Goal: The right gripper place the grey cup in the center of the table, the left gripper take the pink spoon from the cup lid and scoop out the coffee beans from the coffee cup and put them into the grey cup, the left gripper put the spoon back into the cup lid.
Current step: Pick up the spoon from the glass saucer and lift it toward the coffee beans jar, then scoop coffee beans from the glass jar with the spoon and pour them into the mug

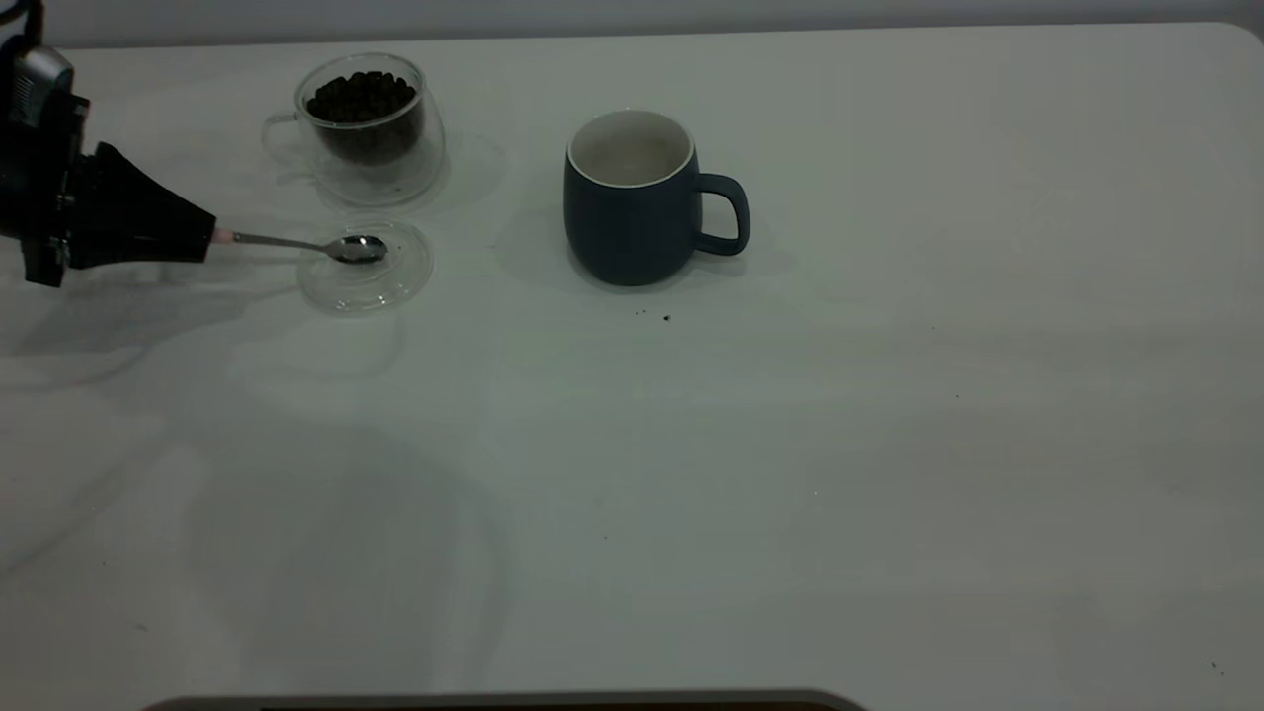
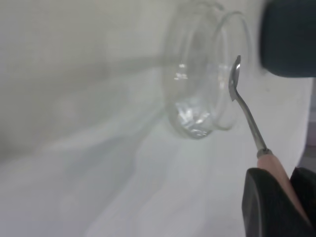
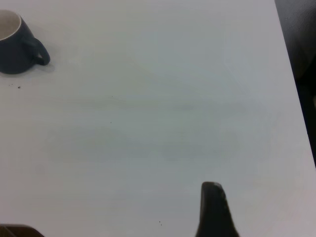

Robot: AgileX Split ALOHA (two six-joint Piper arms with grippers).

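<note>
The left end effector (image 1: 202, 237) is clenched on the pink handle of the spoon (image 1: 326, 245), whose bowl rests in the lid (image 1: 367, 267) just in front of the coffee cup (image 1: 367, 123); lifting it tilted could drag the light lid across the table (image 1: 790, 474), while the right end effector (image 3: 213, 207), which is open, sits well right of the grey cup (image 1: 632, 202).

The left claw (image 1: 202, 237) is seen at the left edge of the exterior view, held low and stretched almost level toward the middle. Its two dark fingers (image 2: 269, 207) are closed together on the pink handle of the spoon (image 1: 326, 245), which is gripped at the very tips. Of the right arm, only one dark fingertip of the right claw (image 3: 213, 210) is shown in its own wrist view, raised above the tabletop (image 3: 158, 123).
</note>
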